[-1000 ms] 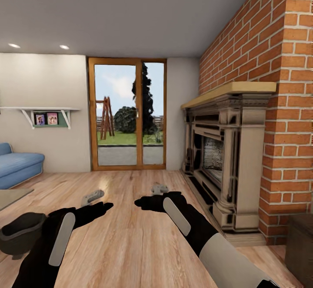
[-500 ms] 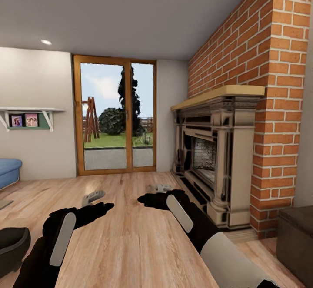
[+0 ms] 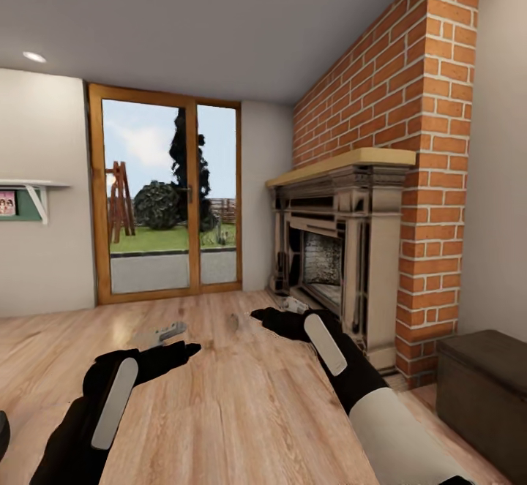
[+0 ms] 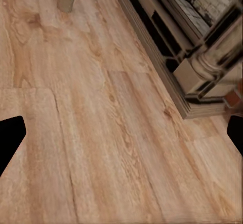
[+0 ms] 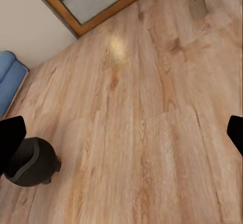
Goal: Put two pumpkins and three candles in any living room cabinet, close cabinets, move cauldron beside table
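The pumpkins are out of view. A small beige-tan candle (image 4: 66,0) lies on the wood floor near the fireplace base, also seen as the candle (image 5: 198,7) and as a small lump (image 3: 234,320) ahead of my arms. The dark round cauldron (image 5: 31,161) stands on the floor off to my left. One end of the dark-brown cabinet (image 3: 483,386) shows at the lower right, shut as far as I can see. My left gripper (image 3: 162,334) (image 4: 121,138) and right gripper (image 3: 294,304) (image 5: 121,133) hover over bare floor, both open and empty.
A stone-and-brick fireplace (image 3: 340,251) with a brick chimney fills the right wall. A wood-framed glass door (image 3: 168,200) is straight ahead. A white wall shelf (image 3: 25,192) hangs at the left. A blue sofa (image 5: 7,79) stands beyond the cauldron.
The camera has turned to the right, so everything slid left in the picture. The sofa left the head view, the cauldron all but left it, and more of the cabinet came in. Both arms kept their pose.
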Controlling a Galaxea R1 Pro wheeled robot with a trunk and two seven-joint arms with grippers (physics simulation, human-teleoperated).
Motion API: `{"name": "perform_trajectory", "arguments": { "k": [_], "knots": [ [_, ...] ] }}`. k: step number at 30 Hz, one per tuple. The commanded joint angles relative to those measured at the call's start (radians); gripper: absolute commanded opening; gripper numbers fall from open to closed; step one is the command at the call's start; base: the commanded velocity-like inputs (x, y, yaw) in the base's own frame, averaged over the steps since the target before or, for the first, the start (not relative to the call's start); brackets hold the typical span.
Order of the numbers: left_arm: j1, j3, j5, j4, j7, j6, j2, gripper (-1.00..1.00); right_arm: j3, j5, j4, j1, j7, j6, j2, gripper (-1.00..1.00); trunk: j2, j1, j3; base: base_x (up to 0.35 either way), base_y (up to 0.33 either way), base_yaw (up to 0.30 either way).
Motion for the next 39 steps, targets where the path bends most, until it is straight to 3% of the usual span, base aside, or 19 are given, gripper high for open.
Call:
{"name": "perform_trajectory", "arguments": {
  "k": [1,5,14,23,29,39],
  "knots": [
    [-0.001,-0.015,0.010,-0.001,0.009,0.004,0.000,1.00,-0.013,-0.012,0.004,-0.001,-0.008,0.001,-0.002,1.00,-0.001,0.000,-0.001,0.016,0.011,-0.283],
    [-0.001,-0.039,0.010,0.000,0.009,0.002,-0.002,1.00,-0.053,-0.012,0.021,-0.001,-0.004,0.003,-0.007,1.00,-0.001,0.000,0.002,0.006,0.004,-0.282],
    [-0.001,-0.045,0.011,-0.001,0.009,0.004,-0.001,1.00,-0.069,-0.013,0.028,-0.001,0.013,0.013,-0.039,1.00,-0.001,0.000,0.007,0.001,0.000,-0.281],
    [-0.001,-0.056,0.011,-0.002,0.009,0.006,0.000,1.00,-0.108,-0.018,0.027,-0.001,0.016,0.059,-0.047,1.00,0.000,-0.001,0.015,0.000,0.000,-0.260],
    [-0.001,-0.056,0.011,-0.001,0.009,0.006,0.000,1.00,-0.153,-0.053,0.026,-0.001,0.016,0.098,-0.063,1.00,0.001,-0.003,0.027,0.000,0.000,-0.020],
    [0.000,-0.059,0.011,-0.003,0.009,0.006,-0.004,1.00,-0.160,-0.057,0.027,-0.001,0.014,0.140,-0.073,1.00,0.001,-0.003,0.011,0.000,0.000,0.068]
  ]
}}
